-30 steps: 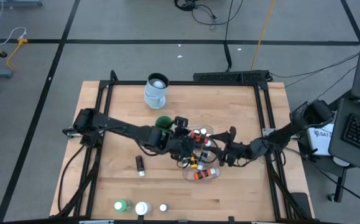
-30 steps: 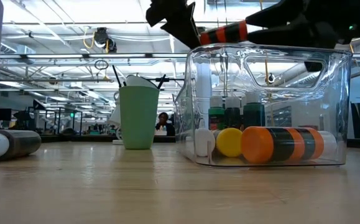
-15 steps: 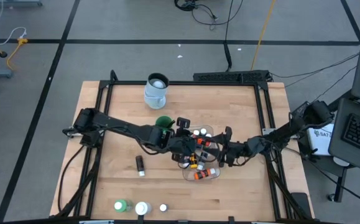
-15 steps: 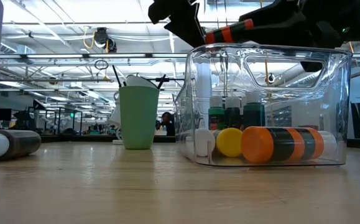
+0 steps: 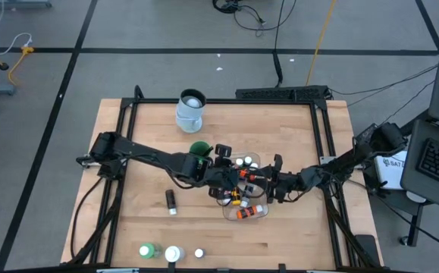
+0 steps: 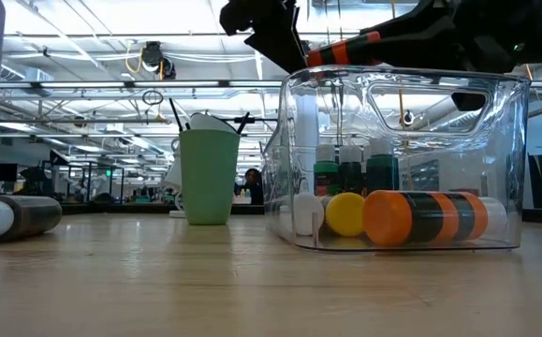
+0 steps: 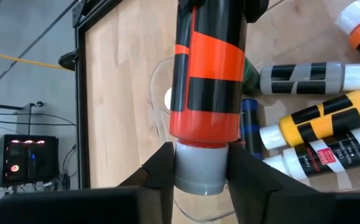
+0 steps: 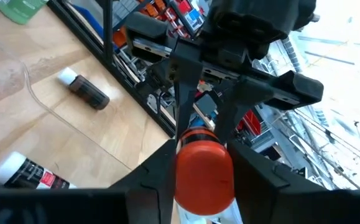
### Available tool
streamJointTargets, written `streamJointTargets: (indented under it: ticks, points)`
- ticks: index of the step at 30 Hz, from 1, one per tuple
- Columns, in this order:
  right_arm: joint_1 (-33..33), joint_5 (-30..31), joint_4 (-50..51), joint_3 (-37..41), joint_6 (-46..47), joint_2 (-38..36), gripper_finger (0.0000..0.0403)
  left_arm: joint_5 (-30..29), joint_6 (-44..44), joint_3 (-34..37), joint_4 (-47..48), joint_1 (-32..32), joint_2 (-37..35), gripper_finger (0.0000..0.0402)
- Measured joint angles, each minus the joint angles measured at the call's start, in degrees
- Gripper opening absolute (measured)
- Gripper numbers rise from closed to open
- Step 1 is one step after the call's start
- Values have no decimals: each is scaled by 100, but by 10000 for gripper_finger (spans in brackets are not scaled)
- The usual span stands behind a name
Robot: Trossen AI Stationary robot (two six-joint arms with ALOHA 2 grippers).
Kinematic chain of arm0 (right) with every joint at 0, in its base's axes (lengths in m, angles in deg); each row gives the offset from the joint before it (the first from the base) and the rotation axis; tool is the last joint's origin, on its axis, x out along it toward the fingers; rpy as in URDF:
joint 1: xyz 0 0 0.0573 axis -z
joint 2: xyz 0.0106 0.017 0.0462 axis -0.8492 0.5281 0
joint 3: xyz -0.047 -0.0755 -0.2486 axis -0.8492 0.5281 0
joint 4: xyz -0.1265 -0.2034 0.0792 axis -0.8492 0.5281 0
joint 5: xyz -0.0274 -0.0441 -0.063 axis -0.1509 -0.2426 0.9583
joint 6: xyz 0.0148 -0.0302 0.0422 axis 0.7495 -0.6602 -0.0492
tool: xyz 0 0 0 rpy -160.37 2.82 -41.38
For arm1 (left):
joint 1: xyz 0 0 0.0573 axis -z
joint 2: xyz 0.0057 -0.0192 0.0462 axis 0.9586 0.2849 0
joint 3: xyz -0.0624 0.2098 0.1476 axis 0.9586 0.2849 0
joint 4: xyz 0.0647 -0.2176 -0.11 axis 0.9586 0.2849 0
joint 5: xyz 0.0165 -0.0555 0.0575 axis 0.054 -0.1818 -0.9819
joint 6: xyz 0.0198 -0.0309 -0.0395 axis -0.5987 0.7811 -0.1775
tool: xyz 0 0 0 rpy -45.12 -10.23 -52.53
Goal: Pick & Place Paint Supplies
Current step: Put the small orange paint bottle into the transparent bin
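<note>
An orange-and-black paint bottle hangs nearly level above the clear tub, held from both ends. My left gripper is shut on its grey cap end. My right gripper comes from the table's right and is shut on its orange bottom end. Several white-capped paint bottles lie and stand inside the tub. A dark bottle lies on its side on the table, left of the tub. My left gripper pinches the bottle's grey cap between its two fingers, slanting down from the table's left. The bottle is clear of the tub, its far end tipped slightly up. My right gripper pinches the bottle's round orange bottom end between its two fingers, coming level from the table's right along the bottle. That end sits slightly higher, above the tub's rim.
A green cup with brushes stands just left of the tub. A pale jug stands at the far side. Near the front edge stand a green bottle, a white jar and a small bottle.
My right gripper has edged toward the table's left, onto the bottle's orange end, and its fingers have closed in around it. The bottle stays above the tub, its right end at about the same height as before. My left gripper keeps its hold.
</note>
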Motion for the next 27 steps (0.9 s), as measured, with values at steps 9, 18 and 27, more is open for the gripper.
streamJointTargets:
  ticks: [9, 18, 27]
  points:
    - [-163, 129, -143, 314, -217, -353, 118, 64, 206, -9, 606, 253, -335, 274]
    - [-285, -1658, -1414, 1289, -536, -1071, 115, 1769, 127, 1202, -1994, 401, -1187, 279]
    - [-539, -1841, -1372, 1307, -1173, -1097, 115, 2658, 570, 2816, -5215, 11, -1373, 245]
